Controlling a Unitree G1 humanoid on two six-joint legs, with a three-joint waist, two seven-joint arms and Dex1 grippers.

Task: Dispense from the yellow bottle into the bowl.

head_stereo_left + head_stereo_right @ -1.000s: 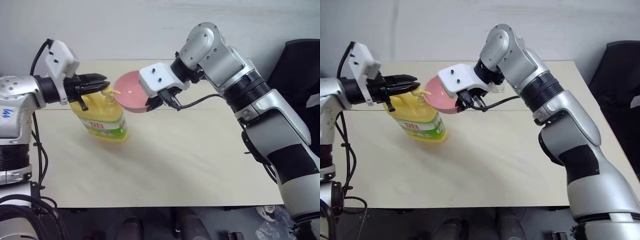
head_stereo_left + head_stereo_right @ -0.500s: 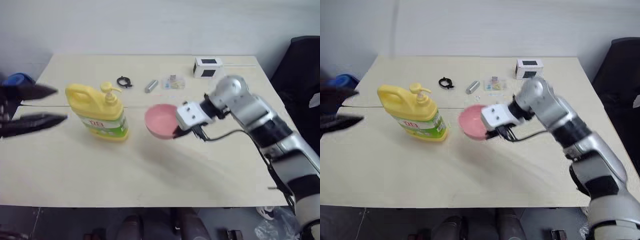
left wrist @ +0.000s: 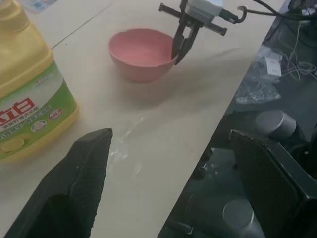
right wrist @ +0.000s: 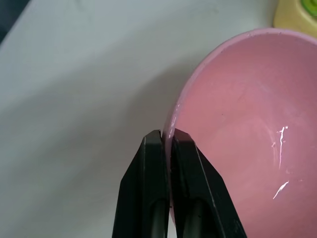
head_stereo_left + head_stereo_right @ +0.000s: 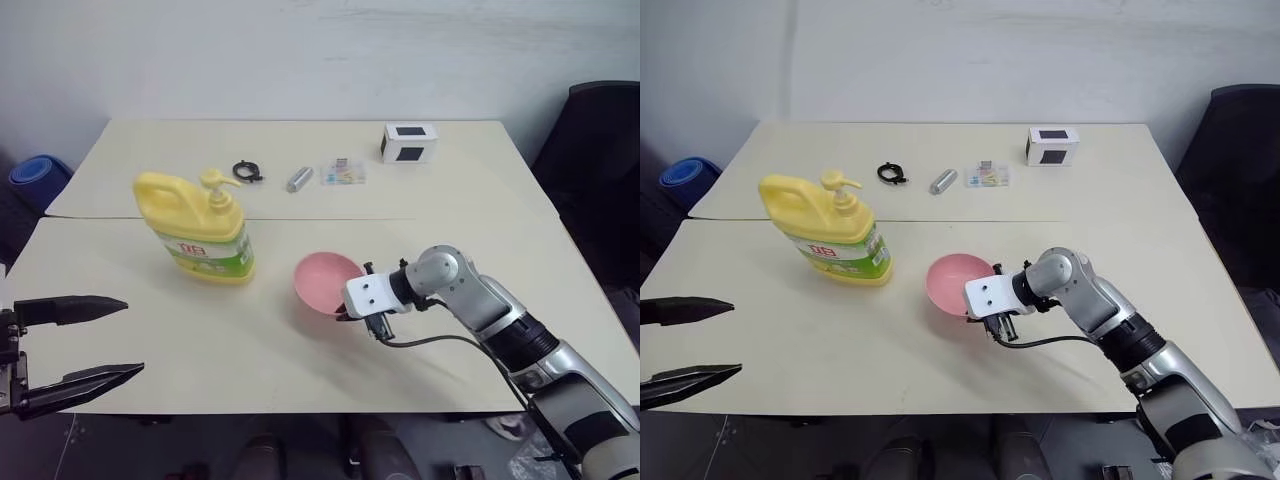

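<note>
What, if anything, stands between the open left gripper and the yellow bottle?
Nothing visible: only bare table lies between the left gripper and the yellow bottle. The bowl sits off to the bottle's other side.

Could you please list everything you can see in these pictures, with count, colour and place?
yellow bottle: one, yellow with green label, upright on the table's left part.
bowl: one, pink, mid-table, right of the bottle.
black ring: one, far side.
metal cylinder: one, silver, beside the ring.
small packet: one, pale, beside the cylinder.
box: one, white and black, far right.
table: one, beige.
left gripper: black, open, near-left edge.
right gripper: black, pinching the bowl's rim.
</note>
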